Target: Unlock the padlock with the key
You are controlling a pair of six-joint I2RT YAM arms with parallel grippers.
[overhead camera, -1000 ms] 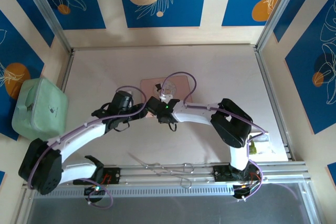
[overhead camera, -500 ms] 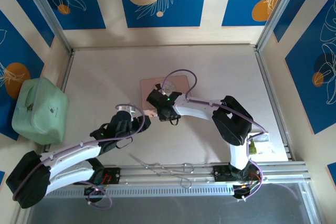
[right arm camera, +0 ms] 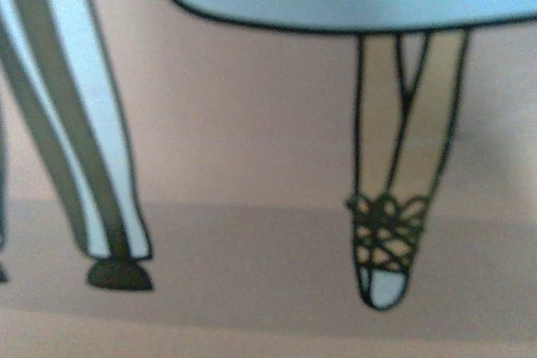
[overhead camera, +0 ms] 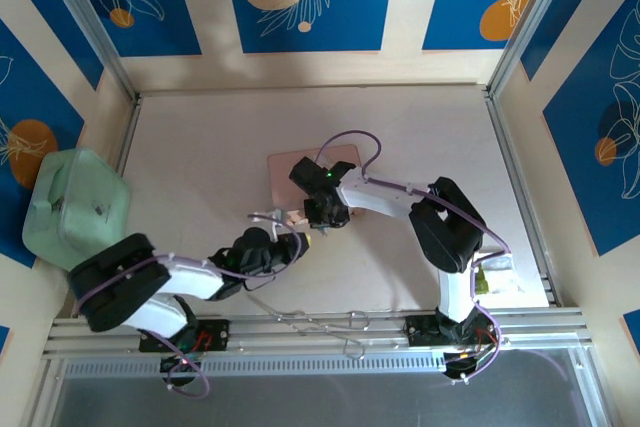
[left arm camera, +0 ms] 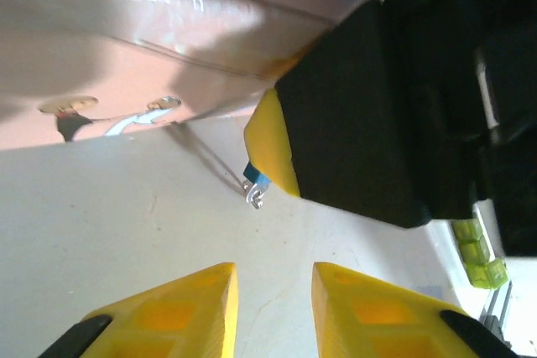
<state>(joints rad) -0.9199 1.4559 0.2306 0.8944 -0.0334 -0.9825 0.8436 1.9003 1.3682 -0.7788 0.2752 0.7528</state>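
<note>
Surface (overhead camera: pixel 200 147): pale, carries the pink tin box (overhead camera: pixel 285 172), which is the reference for all positions below.

Green case (overhead camera: pixel 75 212): well to the left of the box, at the surface's left edge, tilted.

Pink tin box: lies flat. The right wrist view is close on its printed lid, which shows drawn legs and a laced shoe, blurred.

Right claw (overhead camera: pixel 322 209): sits over the near edge of the box. Seen from the left wrist, one yellow finger pad (left arm camera: pixel 273 144) points down just past the middle of the box's near edge. This claw is open only a little, and most likely grips something.

Left claw (left arm camera: pixel 273 278): low over the surface on the near side of the box, aimed at the right claw. Its two yellow fingers stand a narrow gap apart, with nothing between them.

Wire pieces (overhead camera: pixel 300 319): thin and silver, well nearer than the box, at the surface's near edge.

Padlock (left arm camera: pixel 253 182): tiny, blue body with a silver bit below. It sits at the tip of the right claw's yellow pad, just off the middle of the box's near edge.
</note>
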